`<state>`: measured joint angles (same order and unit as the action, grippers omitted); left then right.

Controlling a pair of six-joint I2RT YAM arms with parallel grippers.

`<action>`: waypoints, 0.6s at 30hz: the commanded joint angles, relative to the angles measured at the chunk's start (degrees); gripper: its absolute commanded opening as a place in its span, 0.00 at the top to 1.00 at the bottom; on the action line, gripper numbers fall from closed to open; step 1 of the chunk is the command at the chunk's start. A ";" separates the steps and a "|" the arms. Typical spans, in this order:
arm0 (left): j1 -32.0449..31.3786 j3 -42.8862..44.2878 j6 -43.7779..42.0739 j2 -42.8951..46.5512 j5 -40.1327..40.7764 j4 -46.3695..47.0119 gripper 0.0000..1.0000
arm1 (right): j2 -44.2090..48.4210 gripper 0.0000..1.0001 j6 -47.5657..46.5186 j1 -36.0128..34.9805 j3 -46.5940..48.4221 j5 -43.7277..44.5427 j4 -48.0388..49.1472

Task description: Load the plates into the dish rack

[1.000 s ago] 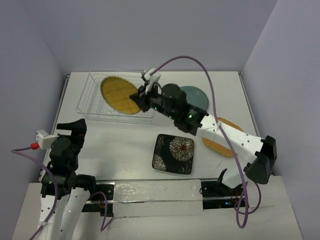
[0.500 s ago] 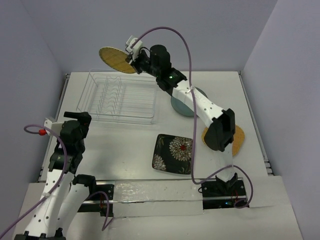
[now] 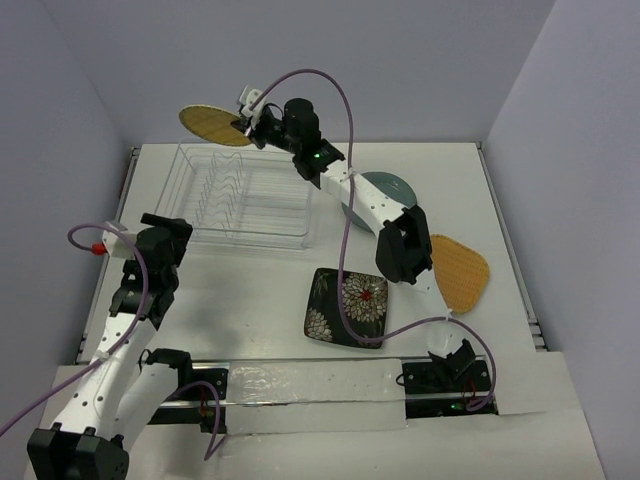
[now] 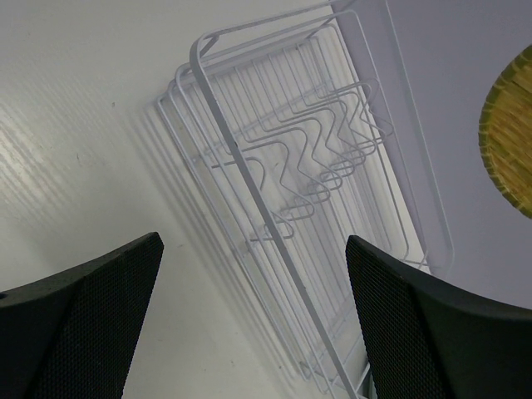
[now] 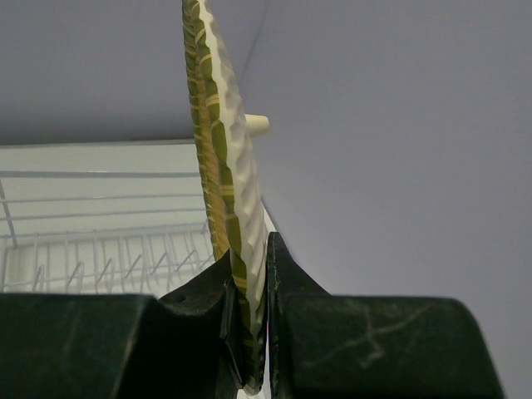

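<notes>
1. Above the far edge of the dish rack, the right claw pinches the yellow plate by its rim. The left claw gapes empty beside the rack.
2. First plate is being loaded; next, it likely needs lowering on edge between the dividers.
3. A second ago the plate was over the middle of the rack. It is now a little lower and farther back.

Robot lab test cell rather than a home kitchen: white table boxed in by plain lavender partition walls, two arms bolted to a mounting rail at its near edge, purple cables trailing loose, dish rack and plates laid out as props.
</notes>
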<state>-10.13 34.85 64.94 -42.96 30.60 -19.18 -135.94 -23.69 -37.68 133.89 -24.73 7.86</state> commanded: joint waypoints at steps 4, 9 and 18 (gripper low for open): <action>0.11 -1.12 -2.33 -1.28 -1.68 4.64 0.01 | -7.02 1.00 6.65 1.62 5.04 -3.30 12.26; 0.13 -1.56 -2.28 -1.64 -1.31 5.03 0.01 | -9.90 1.00 9.06 1.91 4.98 -5.56 11.81; 0.20 -1.82 -2.34 -2.88 -1.59 5.84 0.01 | -12.37 0.99 14.48 1.85 3.22 -7.37 12.69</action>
<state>-10.13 32.94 63.73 -45.17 29.39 -15.95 -148.70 -12.76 -35.97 135.70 -29.85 13.77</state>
